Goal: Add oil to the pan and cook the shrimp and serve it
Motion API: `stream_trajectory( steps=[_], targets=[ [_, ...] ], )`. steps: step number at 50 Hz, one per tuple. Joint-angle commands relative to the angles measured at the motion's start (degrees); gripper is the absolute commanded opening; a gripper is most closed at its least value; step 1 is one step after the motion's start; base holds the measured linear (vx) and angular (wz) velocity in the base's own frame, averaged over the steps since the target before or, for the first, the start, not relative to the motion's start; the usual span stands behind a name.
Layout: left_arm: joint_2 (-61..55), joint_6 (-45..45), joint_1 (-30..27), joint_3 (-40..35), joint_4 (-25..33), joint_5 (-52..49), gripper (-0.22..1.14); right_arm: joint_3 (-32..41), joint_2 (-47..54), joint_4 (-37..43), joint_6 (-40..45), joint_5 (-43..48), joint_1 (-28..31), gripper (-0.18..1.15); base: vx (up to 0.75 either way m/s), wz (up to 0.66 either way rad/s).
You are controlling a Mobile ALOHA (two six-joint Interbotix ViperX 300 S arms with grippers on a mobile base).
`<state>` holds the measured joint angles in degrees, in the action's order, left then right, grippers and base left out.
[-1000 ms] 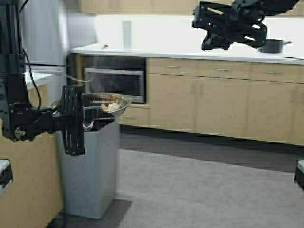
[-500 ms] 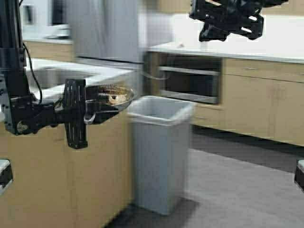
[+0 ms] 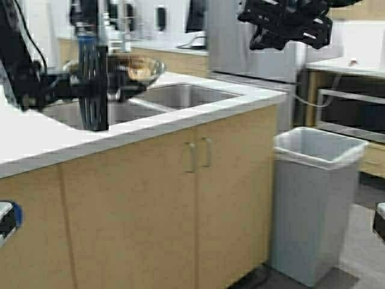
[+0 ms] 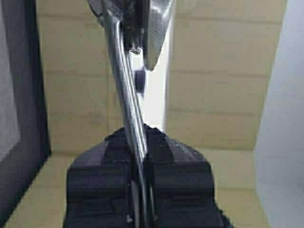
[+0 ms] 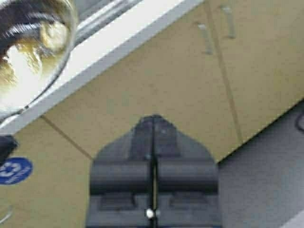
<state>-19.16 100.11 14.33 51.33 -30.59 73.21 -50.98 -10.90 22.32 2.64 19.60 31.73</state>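
In front of me I have a long counter [image 3: 198,111] with a white top and light wood cupboard doors [image 3: 162,198] below, and a steel sink [image 3: 180,96] is set into the top near its far edge. Beyond the counter's right end a grey bin [image 3: 316,180] with a white liner stands on the floor, with an oven front behind it and a steel fridge [image 3: 252,54] farther back. My left gripper [image 3: 111,81] is up in front of the counter's left part, and its fingers are clamped together on the thin silver handle of the pan [image 3: 139,67]; in the left wrist view the handle [image 4: 128,95] runs straight out from between the closed pads. The pan hangs level short of the counter's near edge, not touching the counter. Inside it I see the shrimp [image 3: 141,72], a small pale curl lying on the browned bottom, away from the gripper. My right gripper [image 5: 153,142] is held high, up over the floor in front of the counter, with its fingers pressed together and nothing between them.
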Motion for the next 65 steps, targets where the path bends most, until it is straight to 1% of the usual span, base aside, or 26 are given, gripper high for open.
stream_trajectory(
  steps=[1, 6, 11, 17, 24, 35, 54, 65],
  targets=[
    [7.0, 0.1, 0.3, 0.8, -0.1, -1.0, 0.04, 0.7, -2.3, 0.5, 0.4, -0.2, -0.1, 0.06, 0.01, 0.33],
    [7.5, 0.4, 0.3, 0.4, -0.4, -1.2, 0.04, 0.6, -3.1, 1.2, 0.6, -1.6, 0.0, 0.06, 0.02, 0.36],
    [7.4, 1.5, 0.3, 0.5, -0.5, -1.3, 0.04, 0.6, -3.6, 3.6, 0.9, -3.3, 0.1, 0.06, 0.01, 0.35],
    [7.5, 2.0, 0.1, 1.2, -0.5, -1.3, 0.04, 1.4, -3.6, 3.6, -0.1, -4.4, 0.1, 0.06, 0.01, 0.26],
    [7.2, 1.8, 0.1, 1.6, -0.5, -1.3, 0.04, 2.2, -2.9, 3.2, -0.8, -3.8, -0.4, 0.06, 0.04, 0.25],
    [7.3, 1.5, 0.1, 1.5, -0.5, -1.4, 0.04, 1.4, -2.8, 2.5, -2.4, -2.9, -1.1, 0.06, 0.07, 0.39],
    [7.9, 1.5, 0.0, 1.2, -1.6, -5.2, 0.04, -0.2, -2.8, 2.5, -1.9, -2.6, -1.1, 0.06, 0.09, 0.48],
    [9.8, 0.9, 0.0, 1.6, -1.7, -8.7, 0.04, -0.1, -2.9, 2.7, -1.8, -2.7, -1.1, 0.06, 0.06, 0.25]
  ],
)
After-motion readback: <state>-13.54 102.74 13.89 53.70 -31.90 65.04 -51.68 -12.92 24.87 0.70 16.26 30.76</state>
